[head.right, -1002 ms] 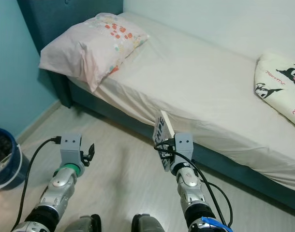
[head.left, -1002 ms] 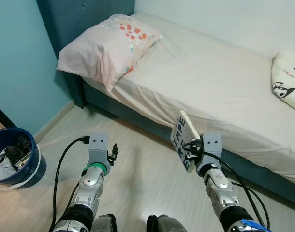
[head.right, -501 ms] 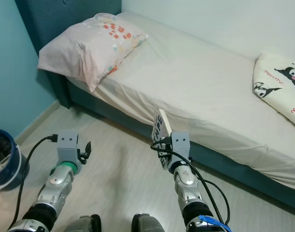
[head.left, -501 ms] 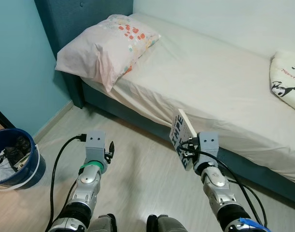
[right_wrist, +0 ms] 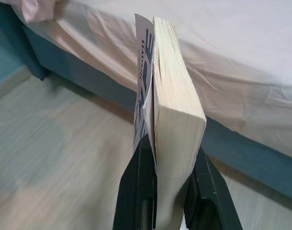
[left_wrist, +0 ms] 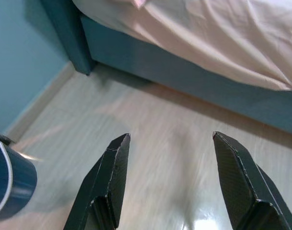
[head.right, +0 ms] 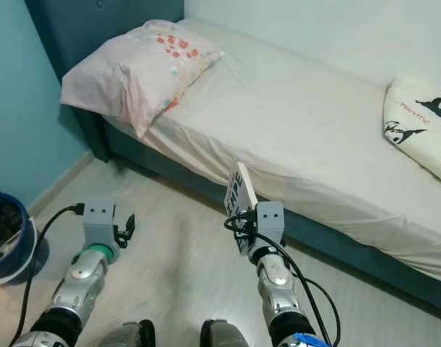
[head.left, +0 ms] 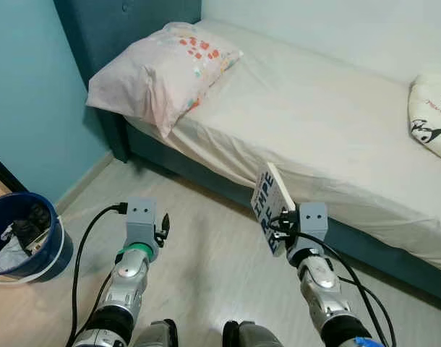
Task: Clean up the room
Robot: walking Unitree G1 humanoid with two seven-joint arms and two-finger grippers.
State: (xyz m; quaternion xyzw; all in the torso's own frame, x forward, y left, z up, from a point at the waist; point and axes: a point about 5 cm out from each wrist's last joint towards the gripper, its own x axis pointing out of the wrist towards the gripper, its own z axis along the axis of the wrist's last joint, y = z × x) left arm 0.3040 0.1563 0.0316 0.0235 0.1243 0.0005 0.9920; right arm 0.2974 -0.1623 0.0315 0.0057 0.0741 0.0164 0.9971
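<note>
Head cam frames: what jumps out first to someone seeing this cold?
The paperback book clamped upright in the right gripper, held above the wood floor just short of the bed. Next, the pink patterned pillow at the bed's head on the robot's left, and the blue bucket of clutter by the teal wall. The left gripper hangs over the floor with fingers open.

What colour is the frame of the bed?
The bed frame is dark teal blue, seen best in the left eye view, below the cream sheet.
</note>
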